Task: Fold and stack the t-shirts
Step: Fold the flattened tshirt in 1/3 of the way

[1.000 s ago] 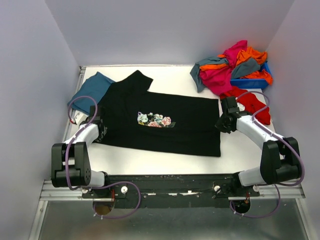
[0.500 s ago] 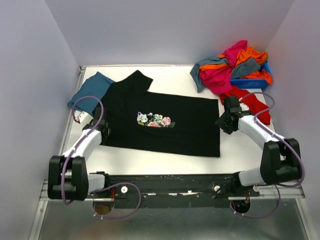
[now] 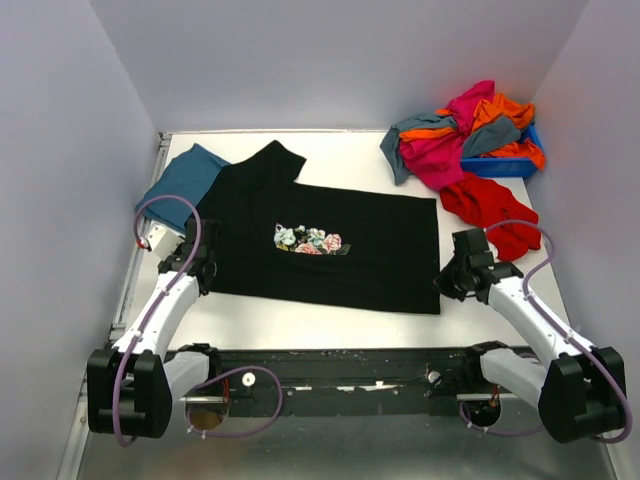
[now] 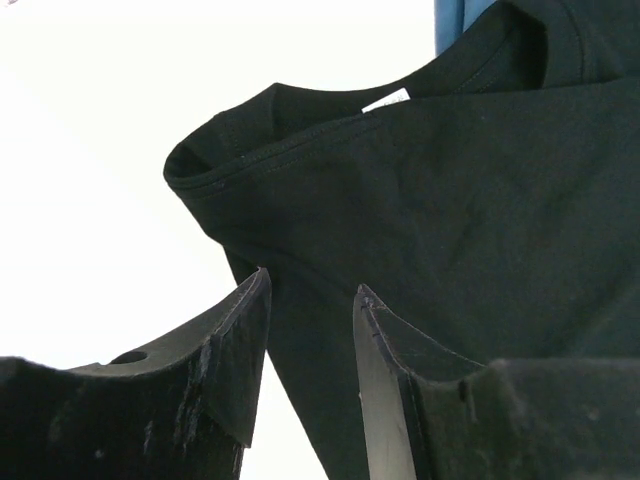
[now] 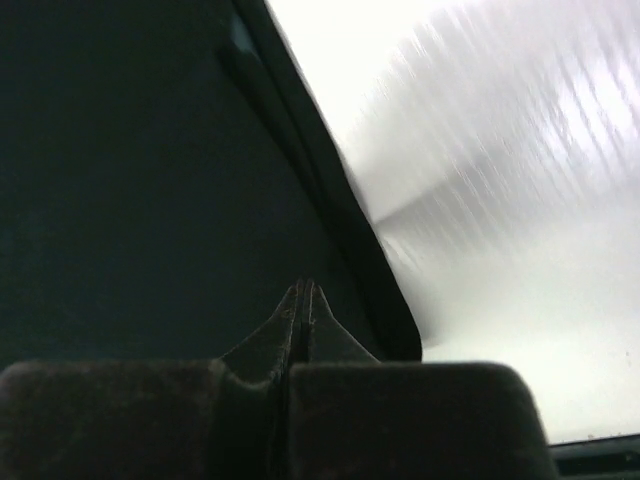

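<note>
A black t-shirt point(image 3: 370, 260) with a floral chest print point(image 3: 308, 239) lies partly folded across the table. My left gripper point(image 3: 206, 267) is at its collar end; in the left wrist view it point(image 4: 310, 292) stands open over the cloth, holding nothing. At the shirt's near right edge my right gripper point(image 3: 448, 281) is low over the hem point(image 5: 350, 240). There it point(image 5: 303, 285) is shut, with no cloth visible between the tips. A teal-blue t-shirt point(image 3: 183, 178) lies partly under the black one at the far left.
A heap of magenta, orange and grey-blue t-shirts point(image 3: 455, 130) spills over a small blue bin point(image 3: 500, 166) at the far right. A red t-shirt point(image 3: 490, 208) lies just in front of it, close to my right arm. Walls enclose three sides.
My right gripper slid toward the near edge along the shirt's right side, opening briefly and shutting again. My left gripper's jaws widened at the collar end, and that arm's elbow swung toward the near edge.
</note>
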{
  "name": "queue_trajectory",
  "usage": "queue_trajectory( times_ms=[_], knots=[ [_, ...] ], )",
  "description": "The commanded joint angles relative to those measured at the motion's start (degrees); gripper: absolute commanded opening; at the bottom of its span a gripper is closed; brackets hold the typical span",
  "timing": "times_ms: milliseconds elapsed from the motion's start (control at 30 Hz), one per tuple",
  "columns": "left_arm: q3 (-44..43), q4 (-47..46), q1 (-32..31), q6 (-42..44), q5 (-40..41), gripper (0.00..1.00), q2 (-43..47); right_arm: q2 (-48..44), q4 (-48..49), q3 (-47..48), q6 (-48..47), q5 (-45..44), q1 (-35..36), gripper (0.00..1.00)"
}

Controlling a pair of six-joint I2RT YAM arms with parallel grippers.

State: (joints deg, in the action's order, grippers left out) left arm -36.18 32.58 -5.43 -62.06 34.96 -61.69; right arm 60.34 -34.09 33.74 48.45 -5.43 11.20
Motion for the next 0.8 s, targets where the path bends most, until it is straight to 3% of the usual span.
queue_trajectory(
  times_ms=[0, 367, 600, 767],
  knots=[
    [-1.17, -1.46, 0.07, -2.80, 1.86, 0.50, 2.01, -1.63, -0.63, -2.97, 2.44, 4.99, 0.93, 0.01],
    [1.20, -7.44, 2.71, -4.03, 2.83, 0.46, -2.47, 12.87, -8.71, -1.05, 6.76, 2.26, 0.93, 0.01],
    [2.17, -10.33, 2.88, -3.24, 1.61, 0.45, -4.93, 9.01, -15.39, 0.71, 10.79, -5.11, 0.93, 0.01],
    [-1.16, -9.82, 2.88, -1.49, -0.41, 0.41, -9.05, 11.29, -20.92, 3.53, 10.88, -10.47, 0.66, 0.01]
  ],
)
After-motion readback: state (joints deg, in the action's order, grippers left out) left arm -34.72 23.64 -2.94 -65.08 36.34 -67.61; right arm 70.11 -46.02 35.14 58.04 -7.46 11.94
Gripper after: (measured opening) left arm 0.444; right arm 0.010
